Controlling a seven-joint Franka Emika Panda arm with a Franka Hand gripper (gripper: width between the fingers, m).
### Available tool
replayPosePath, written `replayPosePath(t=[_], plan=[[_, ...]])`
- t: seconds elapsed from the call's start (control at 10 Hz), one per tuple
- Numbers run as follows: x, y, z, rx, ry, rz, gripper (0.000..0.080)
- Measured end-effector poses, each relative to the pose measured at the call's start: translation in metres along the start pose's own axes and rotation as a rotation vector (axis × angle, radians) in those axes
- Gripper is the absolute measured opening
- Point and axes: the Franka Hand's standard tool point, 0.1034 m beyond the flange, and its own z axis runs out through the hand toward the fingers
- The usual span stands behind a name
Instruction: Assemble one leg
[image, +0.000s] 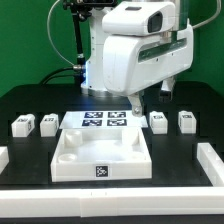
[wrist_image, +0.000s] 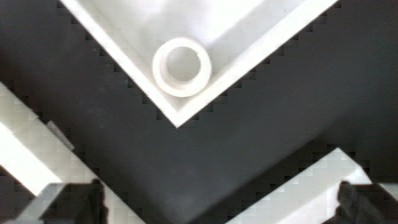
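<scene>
I see my hand (image: 138, 104) hanging wide open and empty just off the tabletop (image: 72, 160) corner, its screw hole (wrist_image: 180, 63) straight ahead between the fingers (wrist_image: 63, 205).

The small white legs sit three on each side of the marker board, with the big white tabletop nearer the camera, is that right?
No. The exterior view shows two small white legs on each side of the marker board, not three. The big white tabletop is nearer the camera, as you said.
</scene>
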Motion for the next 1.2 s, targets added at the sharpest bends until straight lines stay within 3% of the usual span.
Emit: replayPosePath(t=[1.2], plan=[[-0.0022, -0.0006, 0.0037, 0.001, 0.001, -0.049, 0.065]])
